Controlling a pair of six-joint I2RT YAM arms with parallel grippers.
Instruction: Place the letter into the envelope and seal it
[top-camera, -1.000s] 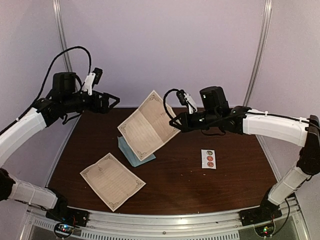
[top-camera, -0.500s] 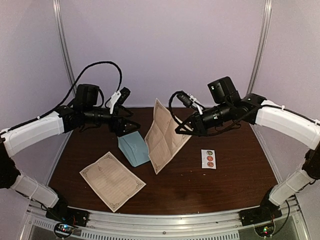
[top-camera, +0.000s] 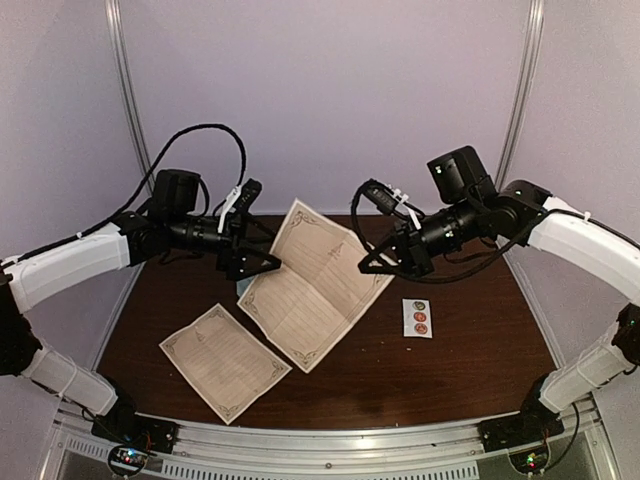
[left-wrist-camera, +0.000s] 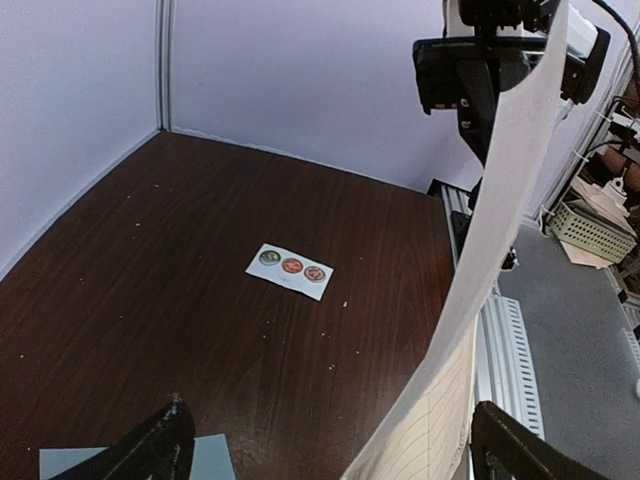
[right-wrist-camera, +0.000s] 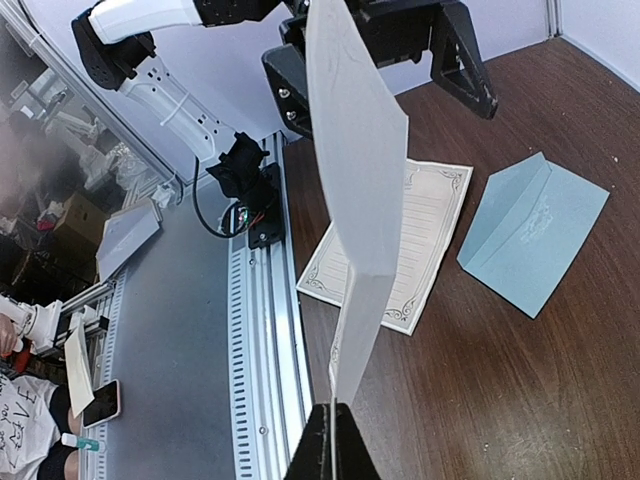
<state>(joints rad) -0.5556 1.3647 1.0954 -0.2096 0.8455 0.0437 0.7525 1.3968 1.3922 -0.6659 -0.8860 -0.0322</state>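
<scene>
The letter (top-camera: 315, 280), a cream sheet with a dark ornate border, hangs in the air over the table's middle. My right gripper (top-camera: 366, 267) is shut on its right edge; the right wrist view shows the sheet (right-wrist-camera: 360, 170) rising from the shut fingers (right-wrist-camera: 330, 445). My left gripper (top-camera: 268, 247) is open at the letter's left edge. In the left wrist view the sheet (left-wrist-camera: 480, 260) passes between the wide-open fingers (left-wrist-camera: 335, 460), nearer the right one. The blue envelope (right-wrist-camera: 535, 245) lies flat on the table under the letter; only a sliver (top-camera: 242, 288) shows from above.
A second cream bordered sheet (top-camera: 225, 360) lies flat at the front left, also in the right wrist view (right-wrist-camera: 410, 240). A white sticker strip with three round seals (top-camera: 417, 317) lies to the right. A metal rail (top-camera: 300, 440) runs along the near edge.
The left arm swung in from the back left to the letter's left edge. The letter tilted and shifted, now covering the envelope. The right gripper kept its hold.
</scene>
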